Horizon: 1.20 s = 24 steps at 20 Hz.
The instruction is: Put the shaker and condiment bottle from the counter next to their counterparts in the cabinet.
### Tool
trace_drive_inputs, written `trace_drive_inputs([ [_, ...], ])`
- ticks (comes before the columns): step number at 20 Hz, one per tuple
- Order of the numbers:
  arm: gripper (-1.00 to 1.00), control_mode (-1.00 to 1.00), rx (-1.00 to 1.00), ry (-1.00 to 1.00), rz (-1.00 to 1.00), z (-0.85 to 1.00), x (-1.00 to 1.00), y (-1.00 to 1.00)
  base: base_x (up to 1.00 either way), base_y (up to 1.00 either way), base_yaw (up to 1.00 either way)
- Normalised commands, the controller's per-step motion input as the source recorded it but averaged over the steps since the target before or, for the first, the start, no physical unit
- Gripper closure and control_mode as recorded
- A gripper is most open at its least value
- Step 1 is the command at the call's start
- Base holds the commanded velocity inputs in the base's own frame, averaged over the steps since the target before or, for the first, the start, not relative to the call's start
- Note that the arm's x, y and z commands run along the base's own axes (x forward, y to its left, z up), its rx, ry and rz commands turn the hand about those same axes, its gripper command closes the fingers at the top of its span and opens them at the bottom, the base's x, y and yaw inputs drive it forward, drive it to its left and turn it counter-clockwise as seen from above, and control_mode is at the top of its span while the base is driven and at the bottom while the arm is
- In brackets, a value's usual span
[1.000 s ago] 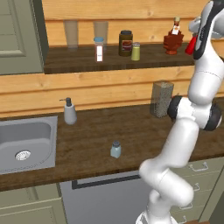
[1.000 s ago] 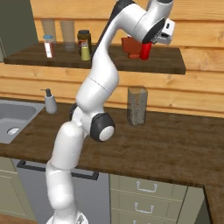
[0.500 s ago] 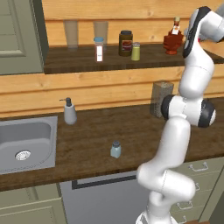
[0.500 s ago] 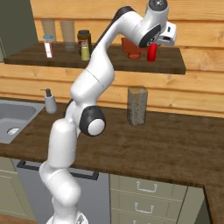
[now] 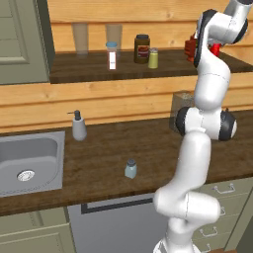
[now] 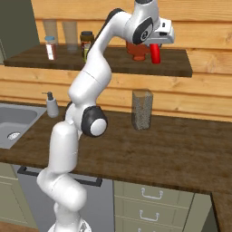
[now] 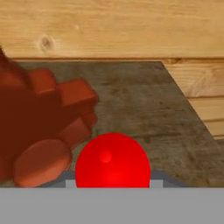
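Cabinet (image 6: 181, 68): condiment bottle (image 6: 155, 53) now lower.

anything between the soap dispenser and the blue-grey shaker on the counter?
No. In the left base view, bare dark brown wooden counter lies between the grey pump soap dispenser and the small pale blue-grey shaker.

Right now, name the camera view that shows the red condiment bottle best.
The right base view: the condiment bottle hangs full-length in the gripper beside the brown sauce bottle. The left base view shows a red sliver behind the arm; the hand view shows just its round top.
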Motion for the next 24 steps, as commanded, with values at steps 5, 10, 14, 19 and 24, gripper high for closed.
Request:
trace_drive_inputs([
  [5, 1.0, -1.0, 0.02, 0.11, 0.0, 0.05, 0.11, -0.11, 0.0, 0.0, 0.0],
  [10, 1.0, -1.0, 0.14, 0.13, 0.06, 0.25, 0.02, -0.34, 0.0, 0.0, 0.0],
  [14, 1.0, -1.0, 0.1, 0.06, 0.05, 0.11, 0.0, -0.19, 0.0, 0.0, 0.0],
  [19, 1.0, -1.0, 0.02, 0.19, 0.0, 0.0, 0.22, -0.01, 0.0, 0.0, 0.0],
  [24, 1.0, -1.0, 0.01, 0.23, 0.0, 0.02, 0.26, -0.01, 0.0, 0.0, 0.0],
])
